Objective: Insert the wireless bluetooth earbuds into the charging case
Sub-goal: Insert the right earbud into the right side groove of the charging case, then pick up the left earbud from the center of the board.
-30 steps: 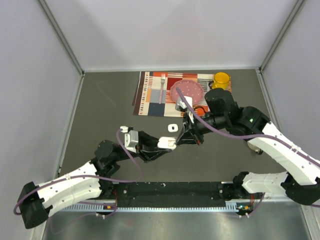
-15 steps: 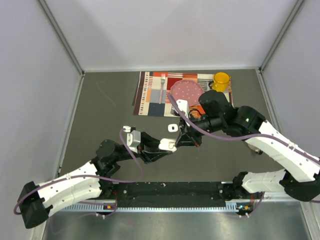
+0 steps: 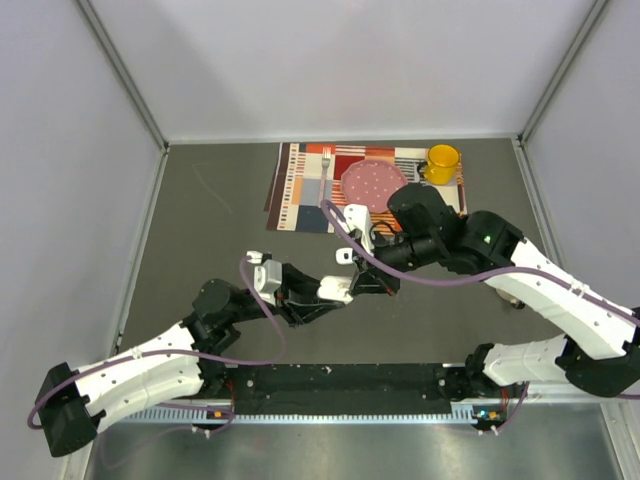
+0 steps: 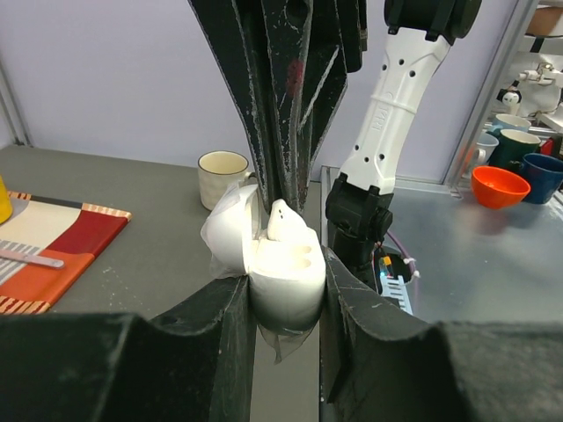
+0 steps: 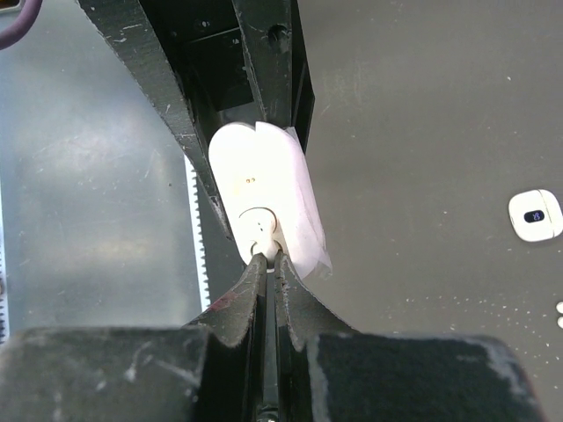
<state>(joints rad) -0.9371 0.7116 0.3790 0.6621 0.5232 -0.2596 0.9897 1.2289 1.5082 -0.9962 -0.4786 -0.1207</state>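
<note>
The left gripper (image 4: 286,283) is clamped on the body of the open case (image 4: 281,264), with the lid (image 4: 227,237) hinged back. The right gripper (image 5: 267,262) comes in from the far side, pinched tight on one earbud (image 5: 261,230), which sits at the mouth of a socket in the case. In the left wrist view the bud's tip pokes above the rim, so it is probably not fully seated, though the fingers hide much of it.

To do this well, hold the case steady, line the bud up with the socket and press gently straight along it. Let go only once it sits flush. A sideways push could twist the case in its grip.

A second case (image 3: 345,256) lies on the table (image 3: 220,220) nearby.
</note>
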